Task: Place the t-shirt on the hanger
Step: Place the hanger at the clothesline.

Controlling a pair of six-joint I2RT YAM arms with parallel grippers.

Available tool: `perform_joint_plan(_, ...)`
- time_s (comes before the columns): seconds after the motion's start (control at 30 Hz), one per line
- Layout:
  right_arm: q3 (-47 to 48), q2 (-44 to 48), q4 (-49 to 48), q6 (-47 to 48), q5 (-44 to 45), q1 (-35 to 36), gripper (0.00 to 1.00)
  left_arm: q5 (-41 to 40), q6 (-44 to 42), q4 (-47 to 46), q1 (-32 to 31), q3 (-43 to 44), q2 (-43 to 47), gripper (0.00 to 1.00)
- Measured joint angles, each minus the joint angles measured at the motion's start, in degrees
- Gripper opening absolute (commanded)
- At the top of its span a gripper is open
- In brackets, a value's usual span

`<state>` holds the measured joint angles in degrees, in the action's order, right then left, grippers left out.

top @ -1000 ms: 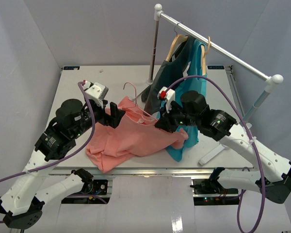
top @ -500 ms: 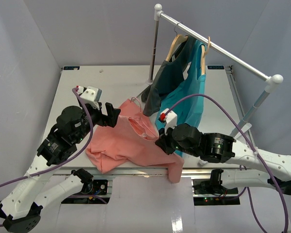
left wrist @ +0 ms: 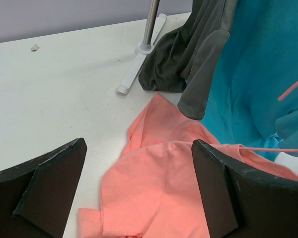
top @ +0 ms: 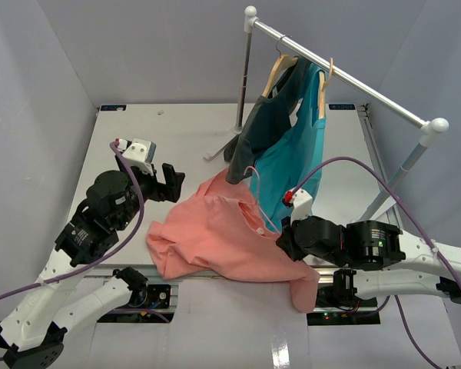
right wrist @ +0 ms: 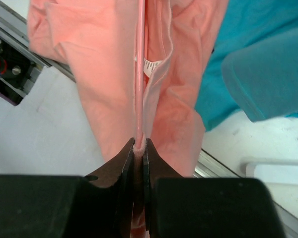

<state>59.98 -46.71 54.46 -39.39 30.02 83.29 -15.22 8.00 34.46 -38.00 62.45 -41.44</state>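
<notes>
The salmon t-shirt [top: 215, 238] lies crumpled at the table's front edge, and one part hangs over the edge. The thin pale-pink hanger [top: 255, 192] rises from the cloth, hook up, in front of the teal shirt. My right gripper [top: 286, 242] is shut on the hanger's rod [right wrist: 139, 74], with shirt cloth [right wrist: 104, 69] bunched on both sides of it. My left gripper [top: 167, 181] is open and empty, above the table just left of the shirt. In the left wrist view the shirt [left wrist: 159, 188] lies between and beyond the spread fingers [left wrist: 44, 191], and the hanger's hook [left wrist: 293, 90] shows at the right.
A clothes rack [top: 346, 77] stands at the back right with a teal shirt [top: 292, 154] and a dark grey shirt [top: 261, 123] on wooden hangers. Their hems hang down to the table beside the salmon shirt. The rack's white foot [left wrist: 139, 69] rests on the table.
My right gripper has moved toward the front right edge, dragging the hanger and shirt with it. The shirt has slid away from my left gripper, which has moved back slightly to the left.
</notes>
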Motion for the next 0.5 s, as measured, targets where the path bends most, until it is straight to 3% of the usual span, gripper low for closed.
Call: perform_joint_plan(0.5,14.4,0.1,18.9,-12.6,15.5,0.4,0.08,1.1,0.2,0.3,0.0,1.2,-0.1,0.98)
